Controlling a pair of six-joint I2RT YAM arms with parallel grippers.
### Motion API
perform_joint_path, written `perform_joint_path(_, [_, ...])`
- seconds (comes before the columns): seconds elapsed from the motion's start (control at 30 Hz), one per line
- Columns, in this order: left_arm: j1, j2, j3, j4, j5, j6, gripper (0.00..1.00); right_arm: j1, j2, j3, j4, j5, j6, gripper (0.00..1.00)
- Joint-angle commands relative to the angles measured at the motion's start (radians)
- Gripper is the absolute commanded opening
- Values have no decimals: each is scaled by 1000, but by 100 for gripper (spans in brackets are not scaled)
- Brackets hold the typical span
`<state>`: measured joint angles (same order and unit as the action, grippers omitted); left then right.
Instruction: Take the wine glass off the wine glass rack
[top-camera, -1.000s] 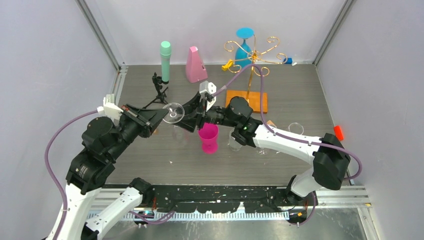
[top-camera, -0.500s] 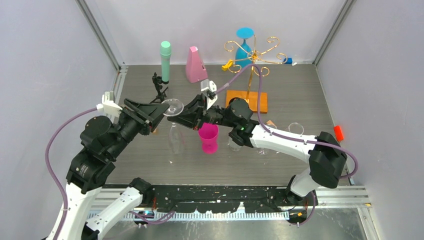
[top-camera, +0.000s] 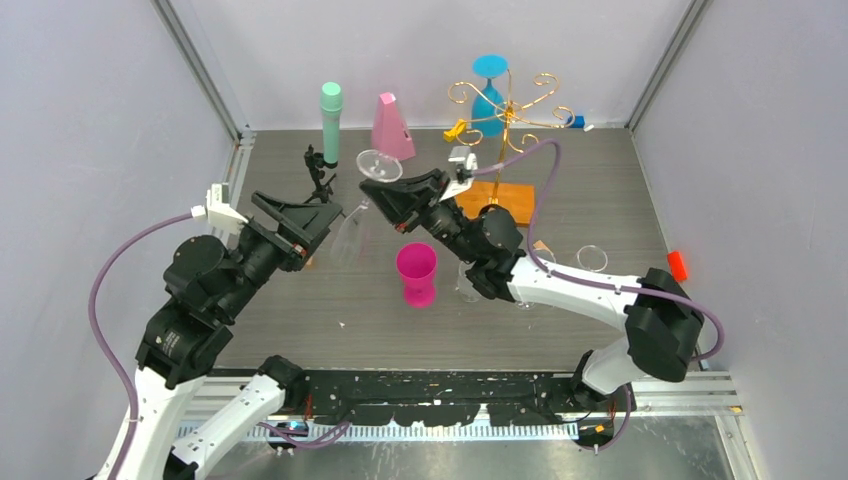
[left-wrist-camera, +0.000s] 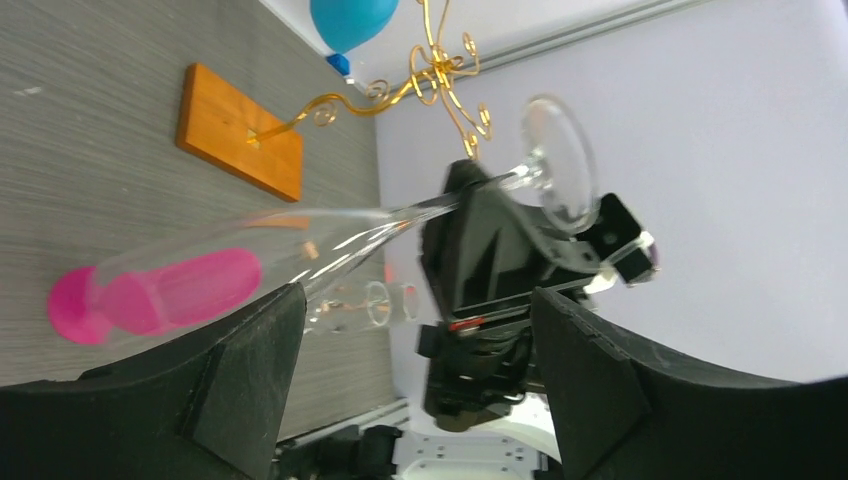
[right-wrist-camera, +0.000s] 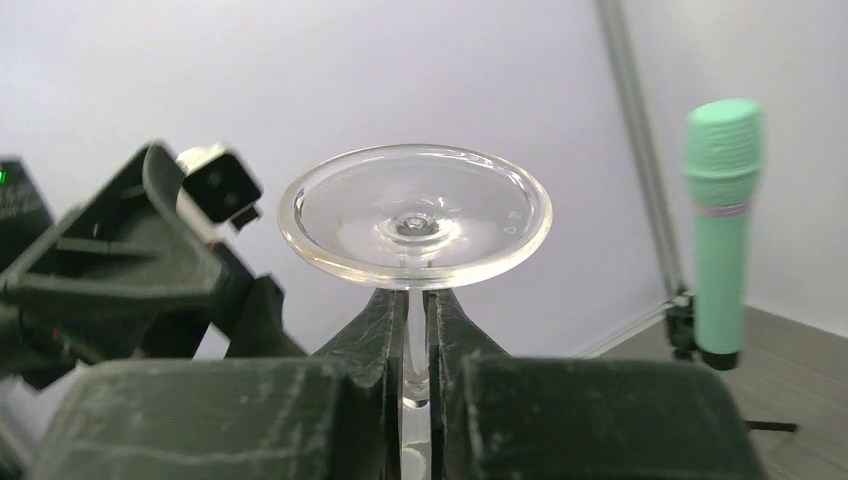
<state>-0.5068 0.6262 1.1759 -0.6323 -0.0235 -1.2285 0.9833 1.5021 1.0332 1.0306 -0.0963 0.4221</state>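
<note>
Wine glass (right-wrist-camera: 414, 215) within right gripper (right-wrist-camera: 416, 305)

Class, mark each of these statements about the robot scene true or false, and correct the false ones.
1. The right gripper is shut on the stem of the clear wine glass. True.
2. The left gripper is clamping that glass too. False: its jaws stand open, not gripping it.
3. A blue wine glass hangs on the wine glass rack. True.
4. The pink goblet lies on its side. False: it stands upright on the table.
</note>
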Motion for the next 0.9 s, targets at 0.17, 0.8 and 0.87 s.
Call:
perform_joint_path(0.17, [-1,19,-13,102,54,174,88,-3,-205,-39,176,467,75,0])
perform_joint_path(0.8, [-1,50,-48,388,273,83,63,-3,-264,-42,3,591,397,0])
perform_joint_path(0.87, [-1,50,-59,415,279,71,60,-3,-267,-48,-6,590,432,0])
